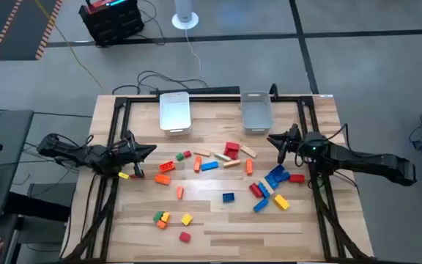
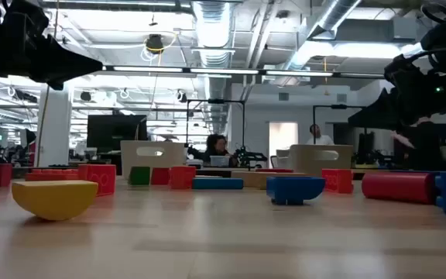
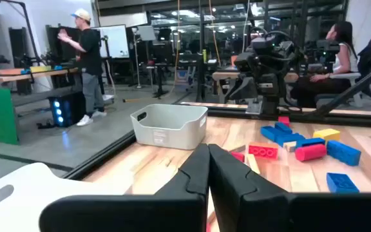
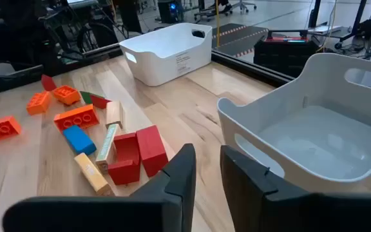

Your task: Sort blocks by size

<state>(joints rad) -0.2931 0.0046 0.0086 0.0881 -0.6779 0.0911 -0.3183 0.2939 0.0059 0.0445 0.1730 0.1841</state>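
Bins [image 1: 174, 111] bare inside, blocks [image 1: 231, 151] scattered on table [image 1: 218, 220], left fingers [image 3: 198, 171] together, right fingers [image 4: 180, 169] slightly apart, holding nothing

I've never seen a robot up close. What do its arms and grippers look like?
Both arms are dark, nearly black, built from jointed segments. The left gripper ends in two flat, matte black fingers with angled tips, as does the right gripper. A small green light glows on the right arm.

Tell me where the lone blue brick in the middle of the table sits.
In the high view the blue brick lies just right of the table's centre, alone on bare wood, with an orange brick to its left and the red and blue cluster to its right.
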